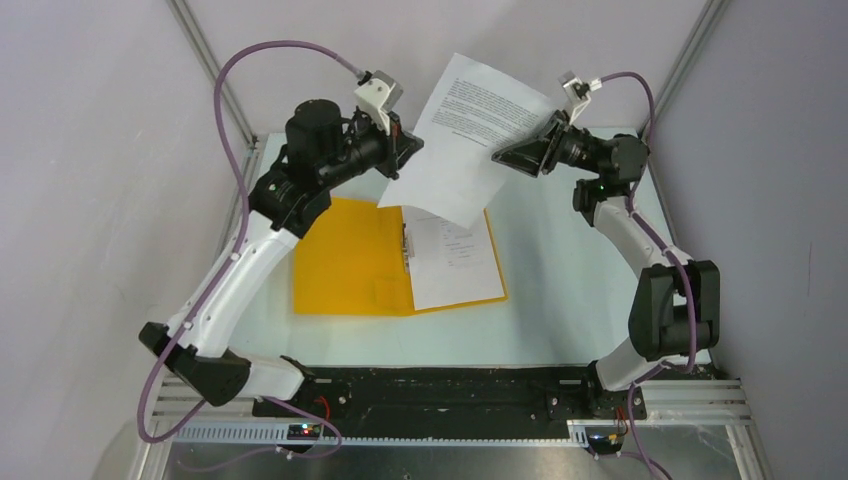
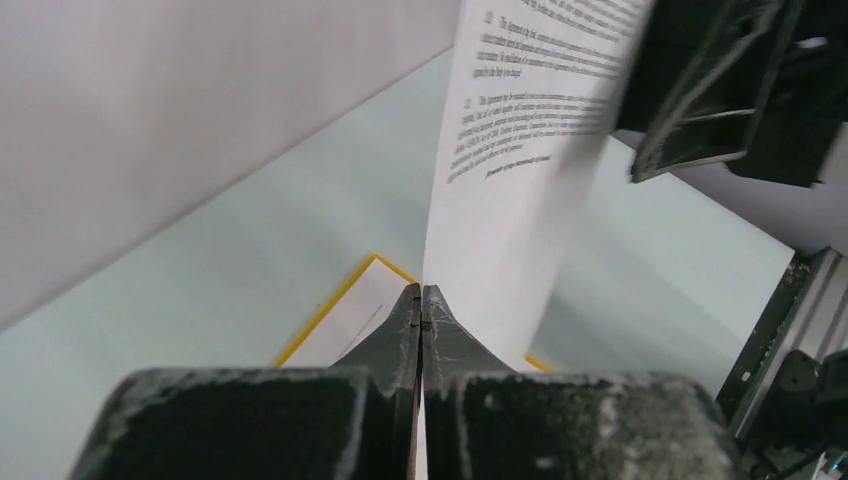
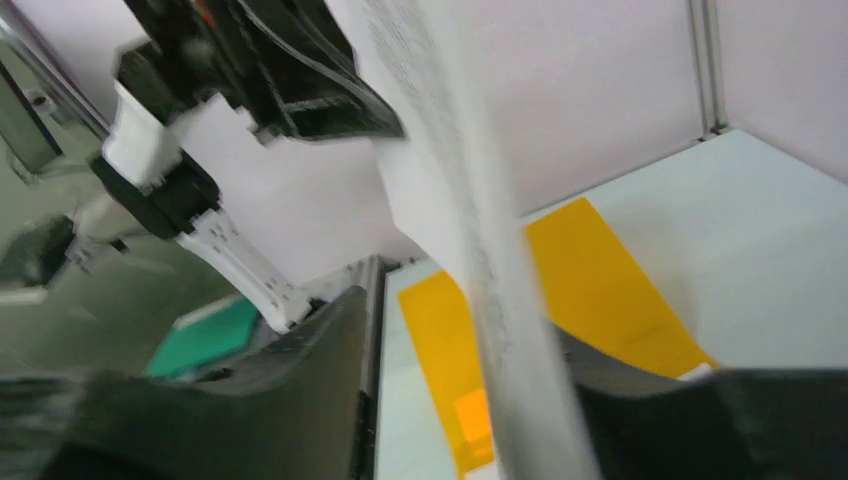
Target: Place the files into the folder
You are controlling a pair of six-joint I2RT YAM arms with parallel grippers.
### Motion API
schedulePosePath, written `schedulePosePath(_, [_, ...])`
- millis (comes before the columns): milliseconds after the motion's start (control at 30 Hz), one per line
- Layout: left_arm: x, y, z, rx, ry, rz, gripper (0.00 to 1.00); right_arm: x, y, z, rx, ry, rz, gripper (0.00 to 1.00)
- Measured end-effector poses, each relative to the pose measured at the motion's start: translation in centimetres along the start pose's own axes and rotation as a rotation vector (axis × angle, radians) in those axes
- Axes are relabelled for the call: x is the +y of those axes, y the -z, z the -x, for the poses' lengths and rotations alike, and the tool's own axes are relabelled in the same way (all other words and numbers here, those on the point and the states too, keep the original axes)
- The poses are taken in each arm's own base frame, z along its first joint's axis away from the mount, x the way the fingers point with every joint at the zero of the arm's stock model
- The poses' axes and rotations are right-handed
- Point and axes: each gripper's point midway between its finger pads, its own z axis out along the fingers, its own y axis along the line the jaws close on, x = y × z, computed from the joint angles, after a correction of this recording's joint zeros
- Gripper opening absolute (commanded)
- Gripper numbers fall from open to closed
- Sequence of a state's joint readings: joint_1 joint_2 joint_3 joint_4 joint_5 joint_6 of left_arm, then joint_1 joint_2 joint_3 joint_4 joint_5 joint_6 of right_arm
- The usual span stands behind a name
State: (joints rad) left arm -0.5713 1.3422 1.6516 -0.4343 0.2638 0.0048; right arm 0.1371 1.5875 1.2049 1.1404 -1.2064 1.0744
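Above the far half of the open folder, one sheet hangs in the air between the two arms, tilted, with its printed side up toward the overhead camera. The left hand has the sheet's left edge. From the left wrist camera the two fingertips are pressed flat together with no gap at all, and the paper rises straight out of that pinch. That is a firm grip on the sheet.

Over on the other side, the right hand sits at the sheet's right edge. Its own camera shows the paper as a blurred white band running up between the two dark fingers, and they stand well apart. Orange cover shows through the gap beside the paper, so those jaws are spread around the edge and not clamped on it.

Down on the pale desk the folder lies flat and fully opened. Its left cover is bare orange-yellow, with the small metal clip bar at the spine. A second sheet lies on the right cover, printed side up, and fills most of that cover, leaving a thin orange margin along the near and right edges. The lower corner of the raised sheet overhangs the far end of that resting page in the overhead view. It looks lifted clear of the page, though I cannot tell from here whether the very tip brushes it.
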Motion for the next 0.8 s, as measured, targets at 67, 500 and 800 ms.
schedulePosePath(67, [0.7,-0.7,-0.8,0.022,0.057,0.024,0.00,0.3,0.1,0.7,-0.020,-0.005,-0.014,0.32])
schedulePosePath(500, [1.5,-1.8,-3.0,0.064,0.252,0.065,0.48,-2.8,0.9,0.5,-0.046,-0.131,-0.171,0.00])
schedulePosePath(800, [4.3,0.1,-8.4,0.147,0.277,0.153,0.90,-5.6,2.7,-2.3,0.139,-0.127,-0.381,0.00])
